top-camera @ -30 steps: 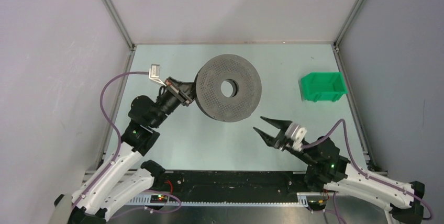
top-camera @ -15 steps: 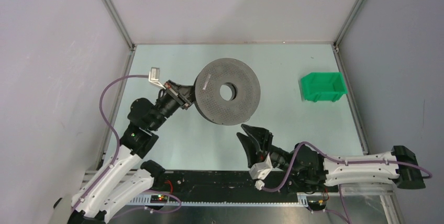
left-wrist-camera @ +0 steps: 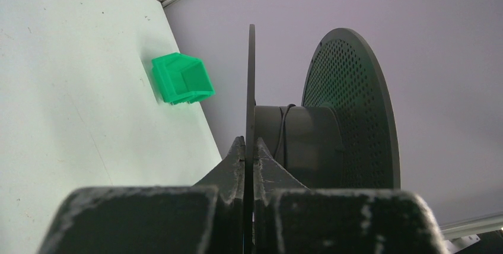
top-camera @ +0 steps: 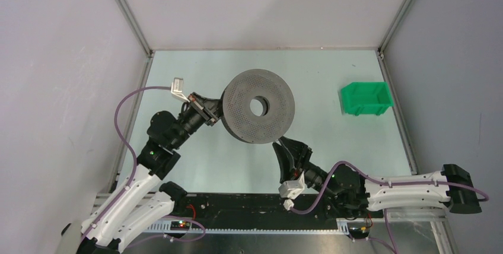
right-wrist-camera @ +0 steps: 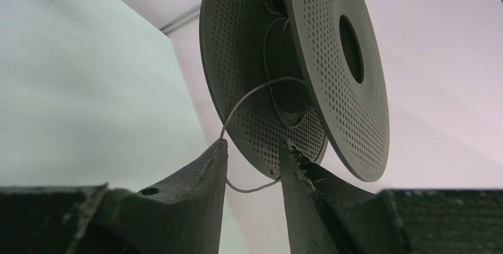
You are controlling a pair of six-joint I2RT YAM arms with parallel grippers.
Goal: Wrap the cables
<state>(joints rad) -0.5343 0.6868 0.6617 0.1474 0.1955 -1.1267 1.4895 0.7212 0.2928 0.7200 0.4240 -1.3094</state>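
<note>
Enclosure: plain grey-lilac walls (top-camera: pixel 267 5) on three sides, joined by aluminium frame posts (top-camera: pixel 127 13) at the two far corners. Working surface: a pale mint-green table (top-camera: pixel 332 141), matt, with a few small dark specks. Black base rail (top-camera: pixel 249 206) noted along the near edge, where both arms are bolted. Largest item: dark grey perforated spool (top-camera: pixel 243 117) with a round centre hole, held tilted at mid-table, its flanges and hub seen edge-on in the left wrist view (left-wrist-camera: pixel 350 123). Green bin (top-camera: pixel 366 98) is set well apart from it, near the right-hand wall. Left gripper (top-camera: pixel 209 107) is pressed together on the thin rim of one spool flange, which is seen pinched between the fingertips (left-wrist-camera: pixel 250 147). Right gripper (top-camera: pixel 290 147) is placed just below the spool's near edge, pointing up at it, fingers spread with a clear gap (right-wrist-camera: pixel 252 144). Thin grey wire (right-wrist-camera: pixel 249 95) is partly wound on the hub between the flanges; a loose loop is seen to arc down to the tip of one finger and to cross the gap lower down. Contact with the finger cannot be told. The wire is also seen on the hub in the left wrist view (left-wrist-camera: pixel 283 129)
</note>
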